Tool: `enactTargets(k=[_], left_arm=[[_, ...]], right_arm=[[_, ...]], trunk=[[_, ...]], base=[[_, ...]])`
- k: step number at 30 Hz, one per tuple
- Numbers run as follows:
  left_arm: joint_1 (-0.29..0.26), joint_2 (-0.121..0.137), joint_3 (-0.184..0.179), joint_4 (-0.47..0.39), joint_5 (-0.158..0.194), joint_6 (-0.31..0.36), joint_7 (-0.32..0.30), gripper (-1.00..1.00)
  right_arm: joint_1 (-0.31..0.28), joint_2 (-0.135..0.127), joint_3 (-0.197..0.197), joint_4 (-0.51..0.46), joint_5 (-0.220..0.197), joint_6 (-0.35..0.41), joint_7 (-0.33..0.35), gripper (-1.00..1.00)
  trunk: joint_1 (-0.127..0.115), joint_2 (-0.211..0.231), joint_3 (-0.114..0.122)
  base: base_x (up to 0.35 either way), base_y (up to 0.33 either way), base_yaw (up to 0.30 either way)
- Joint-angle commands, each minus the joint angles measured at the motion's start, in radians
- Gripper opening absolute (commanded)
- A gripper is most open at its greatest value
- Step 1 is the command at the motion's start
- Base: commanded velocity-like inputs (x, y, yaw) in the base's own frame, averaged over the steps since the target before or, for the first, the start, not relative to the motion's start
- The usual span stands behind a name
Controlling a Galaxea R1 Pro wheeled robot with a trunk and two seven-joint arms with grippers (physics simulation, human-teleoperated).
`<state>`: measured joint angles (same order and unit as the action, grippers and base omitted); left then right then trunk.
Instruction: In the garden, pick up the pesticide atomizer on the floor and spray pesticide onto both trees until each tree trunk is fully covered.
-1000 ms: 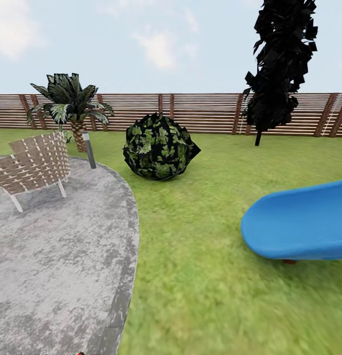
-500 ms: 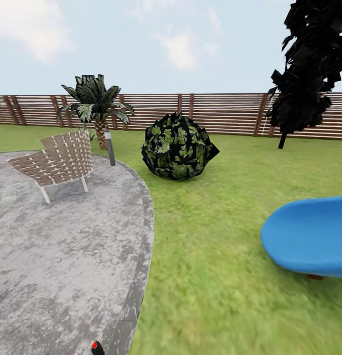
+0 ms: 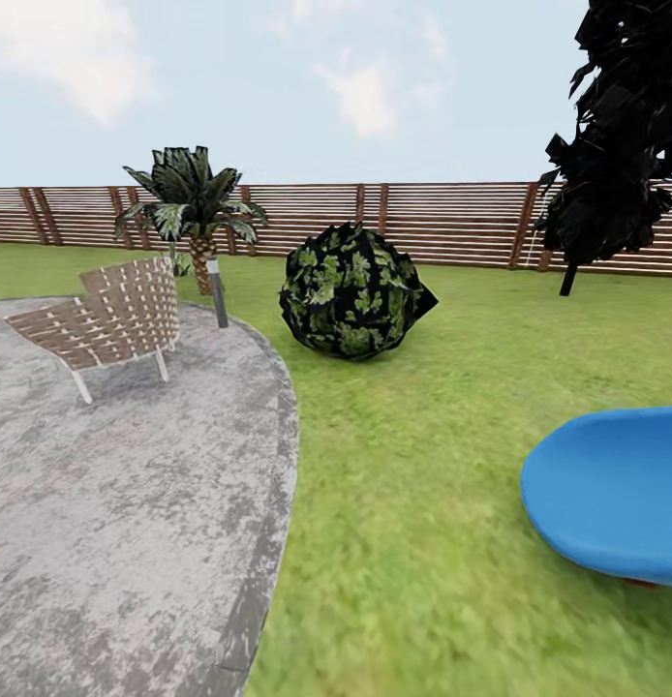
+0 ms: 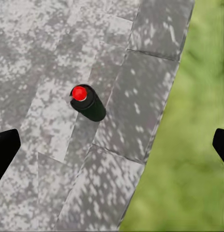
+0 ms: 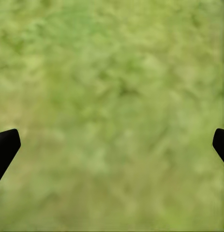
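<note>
My left claw (image 4: 112,142) hangs wide open, empty, above the red-capped pesticide atomizer (image 4: 88,102) on grey paving (image 4: 53,48); my right claw (image 5: 112,142) gapes empty over lawn (image 5: 112,72).

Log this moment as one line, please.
left gripper: open, above paving | atomizer: on paving, ungrasped | right gripper: open, above grass

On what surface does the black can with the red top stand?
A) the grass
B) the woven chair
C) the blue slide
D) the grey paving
D: in the left wrist view the can stands on the grey paving, close to the grass edge.
</note>
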<state>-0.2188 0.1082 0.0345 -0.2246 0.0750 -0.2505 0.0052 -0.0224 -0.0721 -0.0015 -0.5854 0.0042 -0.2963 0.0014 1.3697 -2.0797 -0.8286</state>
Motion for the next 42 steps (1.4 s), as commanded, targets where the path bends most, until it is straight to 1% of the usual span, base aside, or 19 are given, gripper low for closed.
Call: enactTargets(k=[1,18,24,42], left_arm=[[-0.001,0.0,0.0,0.001,0.008,-0.003,-0.001,1.0],[-0.001,-0.002,-0.001,0.001,0.007,-0.003,-0.001,1.0],[-0.001,-0.002,-0.001,0.001,0.007,-0.003,-0.001,1.0],[-0.001,-0.001,0.001,0.001,0.008,-0.003,-0.001,1.0]], right_arm=[[-0.001,0.0,0.0,0.001,0.0,-0.003,0.0,1.0],[-0.001,0.0,0.001,0.002,0.0,-0.003,0.0,1.0],[-0.001,0.0,0.001,0.002,0.0,-0.003,-0.001,1.0],[-0.001,0.0,0.002,0.002,0.0,-0.003,-0.002,1.0]], trunk=[[0.0,0.0,-0.001],[0.0,0.0,-0.001],[0.0,0.0,-0.001],[0.0,0.0,-0.001]], base=[[0.268,-0.174,0.0],[0.259,-0.194,0.019],[0.227,-0.213,0.219],[0.189,-0.225,0.275]])
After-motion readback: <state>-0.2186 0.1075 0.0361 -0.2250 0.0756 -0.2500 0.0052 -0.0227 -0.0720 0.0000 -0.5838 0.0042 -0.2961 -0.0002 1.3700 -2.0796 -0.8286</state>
